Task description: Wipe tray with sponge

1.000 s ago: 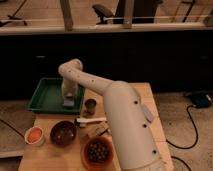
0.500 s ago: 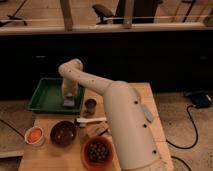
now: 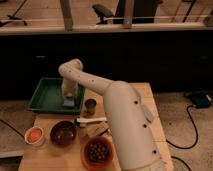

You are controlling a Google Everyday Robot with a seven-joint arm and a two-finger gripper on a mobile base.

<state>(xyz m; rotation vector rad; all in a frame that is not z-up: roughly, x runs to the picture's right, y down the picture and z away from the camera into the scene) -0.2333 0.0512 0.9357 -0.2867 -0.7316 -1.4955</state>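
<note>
The sponge [image 3: 68, 102] sits inside the tray [image 3: 44, 97] at the table's [image 3: 150, 107] far-left corner, under the pincer [image 3: 69, 97] — grip unclear. The gripper is still near the tray's right side — most floor seemingly remains to be wiped.

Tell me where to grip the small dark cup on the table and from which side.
Grip the small dark cup by its rim, coming from above: it stands upright, mouth up, beside the green tray. A white utensil lies close in front. The gripper is down in the tray's right end, at the sponge.
</note>
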